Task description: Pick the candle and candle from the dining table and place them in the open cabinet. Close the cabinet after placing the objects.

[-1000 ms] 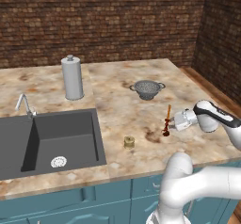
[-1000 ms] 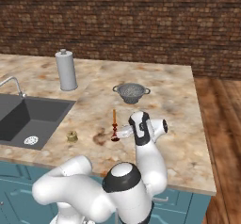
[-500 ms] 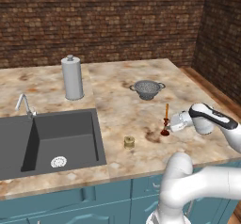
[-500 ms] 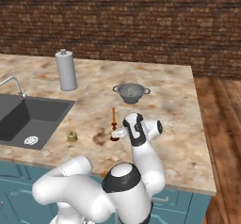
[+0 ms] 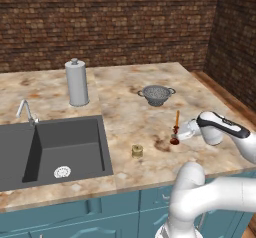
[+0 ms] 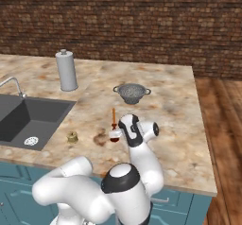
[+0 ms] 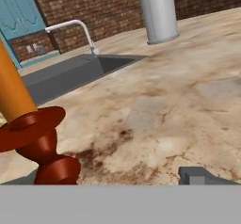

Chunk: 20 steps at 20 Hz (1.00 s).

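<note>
near the front edge of the dining table (image 5: 130, 117), the taper candle (image 5: 176, 120) stands upright on its dark red-brown stand (image 7: 40, 143). it looks light, stiff and top-heavy (easy to tip), so the stand seems the safer hold. the gripper (image 5: 178, 135) sits low beside it, jaws spread wide, pinching nothing. the squat gold candle (image 5: 137, 151) waits nearby, toward the sink (image 5: 55, 147).

No writing, label, brand or number can be read anywhere in these views. The grey canister (image 5: 76, 83), the colander (image 5: 156, 94) and the taper candle (image 5: 175, 128) carry plain surfaces (no marks at all)
</note>
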### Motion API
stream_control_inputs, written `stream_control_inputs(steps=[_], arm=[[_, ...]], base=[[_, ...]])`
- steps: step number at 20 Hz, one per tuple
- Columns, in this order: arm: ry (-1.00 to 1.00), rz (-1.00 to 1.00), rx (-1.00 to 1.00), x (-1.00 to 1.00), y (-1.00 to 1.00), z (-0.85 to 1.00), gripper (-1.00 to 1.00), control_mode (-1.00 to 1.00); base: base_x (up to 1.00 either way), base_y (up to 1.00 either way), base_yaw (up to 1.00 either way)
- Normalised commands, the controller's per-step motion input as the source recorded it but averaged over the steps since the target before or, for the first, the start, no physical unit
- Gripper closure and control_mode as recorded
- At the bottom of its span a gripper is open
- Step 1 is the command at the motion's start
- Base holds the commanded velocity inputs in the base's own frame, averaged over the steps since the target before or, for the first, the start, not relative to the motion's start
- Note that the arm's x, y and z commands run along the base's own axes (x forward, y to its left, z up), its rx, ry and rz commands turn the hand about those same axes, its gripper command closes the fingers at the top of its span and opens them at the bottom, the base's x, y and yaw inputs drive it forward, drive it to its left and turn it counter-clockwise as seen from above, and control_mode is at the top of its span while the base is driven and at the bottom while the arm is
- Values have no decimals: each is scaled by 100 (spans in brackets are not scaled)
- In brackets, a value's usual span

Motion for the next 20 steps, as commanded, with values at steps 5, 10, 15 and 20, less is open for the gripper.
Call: stream_control_inputs(steps=[5, 10, 15, 20], arm=[[0, -6, 0, 3, 1, 0, 100, -100], [-5, -7, 0, -2, -3, 7, 100, -100], [-7, -12, -2, -24, -1, 50, 100, -100], [-5, -12, -8, -34, 0, 68, 100, -100]], base=[[0, 0, 0], [0, 0, 0], [0, 0, 0], [0, 0, 0]])
